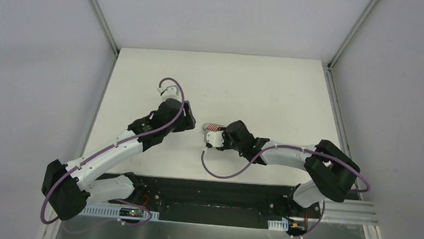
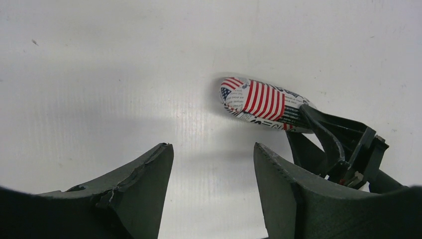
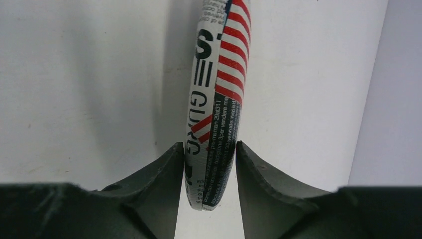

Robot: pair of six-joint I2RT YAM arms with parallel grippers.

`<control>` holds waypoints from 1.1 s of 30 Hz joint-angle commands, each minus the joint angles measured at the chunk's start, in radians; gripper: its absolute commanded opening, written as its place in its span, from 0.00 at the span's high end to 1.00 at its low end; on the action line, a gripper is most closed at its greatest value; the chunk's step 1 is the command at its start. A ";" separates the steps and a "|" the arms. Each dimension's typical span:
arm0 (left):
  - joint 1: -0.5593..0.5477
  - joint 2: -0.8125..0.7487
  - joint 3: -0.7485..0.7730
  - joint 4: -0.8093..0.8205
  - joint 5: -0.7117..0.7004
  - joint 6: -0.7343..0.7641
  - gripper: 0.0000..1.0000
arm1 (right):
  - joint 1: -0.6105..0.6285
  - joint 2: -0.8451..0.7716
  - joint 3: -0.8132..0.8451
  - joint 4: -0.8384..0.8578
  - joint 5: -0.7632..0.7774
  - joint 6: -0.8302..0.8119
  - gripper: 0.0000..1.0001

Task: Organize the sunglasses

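The printed case (image 3: pixel 217 89) is gripped at one end by the right gripper (image 3: pixel 209 167), the left gripper (image 2: pixel 214 154) is held wide and empty beside it, the sunglasses are not seen, perhaps cased; setting-down and release are judged next.

The case (image 3: pixel 216 84): white ground, bold black lettering, red-and-white stripes, dark panel of fine white print. The right gripper (image 3: pixel 209 152): matte charcoal. The table (image 1: pixel 266 84): plain white. The cables (image 1: pixel 223 177): purple.

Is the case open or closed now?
Closed. The case shows no gap between its halves; the right gripper pinches one end. Its contents cannot be seen.
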 commanded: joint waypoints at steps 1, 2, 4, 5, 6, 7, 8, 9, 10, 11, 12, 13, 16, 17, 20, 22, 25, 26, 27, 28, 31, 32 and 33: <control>0.009 -0.016 0.036 -0.023 -0.048 0.001 0.37 | 0.002 -0.017 0.002 0.015 0.047 0.031 0.50; 0.008 -0.017 0.039 -0.029 -0.049 0.004 0.37 | 0.001 -0.032 0.002 -0.004 0.027 0.043 0.45; 0.007 -0.022 0.042 -0.035 -0.050 0.007 0.37 | 0.000 -0.063 0.012 -0.048 -0.004 0.070 0.40; 0.007 -0.025 0.041 -0.037 -0.050 0.009 0.37 | -0.001 -0.076 0.029 -0.085 -0.025 0.094 0.37; 0.009 -0.029 0.041 -0.038 -0.049 0.012 0.37 | -0.003 -0.087 0.050 -0.120 -0.051 0.116 0.34; 0.008 -0.031 0.040 -0.042 -0.051 0.015 0.37 | -0.006 -0.098 0.073 -0.179 -0.080 0.139 0.32; 0.008 -0.034 0.040 -0.044 -0.053 0.021 0.37 | -0.013 -0.116 0.094 -0.218 -0.109 0.168 0.31; 0.008 -0.034 0.039 -0.046 -0.057 0.030 0.37 | -0.021 -0.126 0.119 -0.259 -0.146 0.191 0.31; 0.008 -0.034 0.039 -0.048 -0.064 0.038 0.37 | -0.029 -0.132 0.149 -0.309 -0.192 0.211 0.28; 0.007 -0.032 0.039 -0.050 -0.073 0.047 0.37 | -0.040 -0.138 0.173 -0.345 -0.221 0.233 0.26; 0.007 -0.028 0.041 -0.051 -0.080 0.059 0.36 | -0.055 -0.146 0.191 -0.368 -0.245 0.264 0.25; 0.008 -0.023 0.043 -0.051 -0.085 0.071 0.36 | -0.076 -0.152 0.206 -0.386 -0.276 0.289 0.22; 0.008 -0.007 0.056 -0.051 -0.106 0.109 0.33 | -0.188 -0.178 0.235 -0.397 -0.351 0.376 0.02; 0.009 -0.003 0.060 -0.050 -0.114 0.127 0.31 | -0.223 -0.187 0.246 -0.400 -0.371 0.397 0.00; 0.009 0.002 0.079 -0.040 -0.170 0.200 0.28 | -0.339 -0.224 0.263 -0.386 -0.383 0.511 0.00; 0.009 -0.011 0.075 -0.015 -0.229 0.251 0.22 | -0.462 -0.243 0.274 -0.379 -0.429 0.602 0.00; 0.026 -0.043 0.031 0.069 -0.260 0.327 0.12 | -0.633 -0.273 0.271 -0.320 -0.431 0.740 0.00; 0.046 -0.050 0.023 0.091 -0.233 0.333 0.04 | -0.663 -0.283 0.279 -0.314 -0.433 0.781 0.00; 0.091 -0.054 0.023 0.096 -0.185 0.328 0.01 | -0.683 -0.298 0.289 -0.327 -0.449 0.814 0.00; 0.132 -0.055 0.031 0.095 -0.126 0.313 0.01 | -0.695 -0.312 0.297 -0.337 -0.466 0.830 0.00; 0.200 -0.072 0.079 0.086 -0.026 0.290 0.01 | -0.709 -0.364 0.298 -0.348 -0.468 0.840 0.00; 0.202 -0.080 0.096 0.084 -0.014 0.292 0.01 | -0.711 -0.372 0.302 -0.355 -0.454 0.837 0.00; 0.202 -0.090 0.115 0.080 -0.006 0.294 0.01 | -0.714 -0.375 0.307 -0.365 -0.435 0.834 0.00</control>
